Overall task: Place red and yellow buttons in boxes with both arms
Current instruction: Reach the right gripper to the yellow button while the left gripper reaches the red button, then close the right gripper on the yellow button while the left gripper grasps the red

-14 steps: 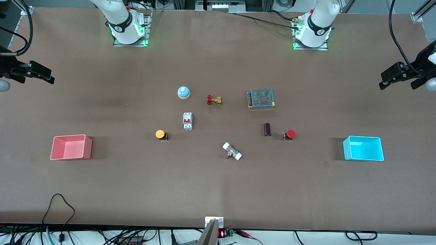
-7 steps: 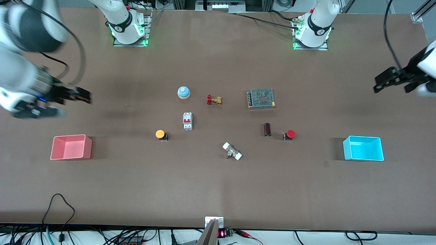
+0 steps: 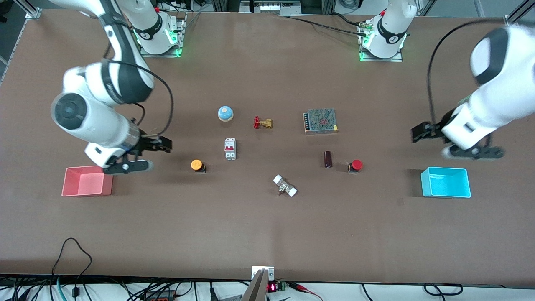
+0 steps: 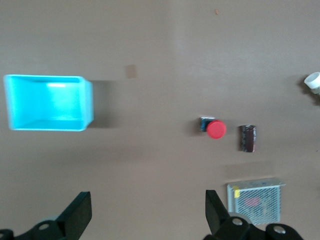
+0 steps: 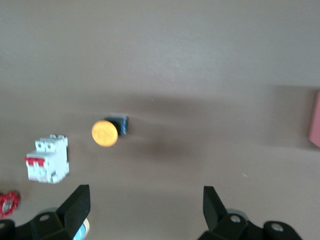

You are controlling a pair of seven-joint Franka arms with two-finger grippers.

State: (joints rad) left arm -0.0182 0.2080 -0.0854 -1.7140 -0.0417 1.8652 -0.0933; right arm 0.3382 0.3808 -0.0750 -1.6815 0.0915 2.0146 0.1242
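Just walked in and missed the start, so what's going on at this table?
Two robot arms are reaching in, both hands open and empty. The right hand is over the table between the pink-red box and the yellow button. The left hand is over the table between the red button and the cyan box. Both buttons sit on the table, neither gripped; both boxes are empty.

Dark cylinder (image 3: 328, 159) just beside red button (image 3: 356, 164).

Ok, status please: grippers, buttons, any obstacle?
Both grippers open, empty: right gripper between pink box and yellow button, left gripper above table beside blue box. Red button untouched. Nothing blocking.
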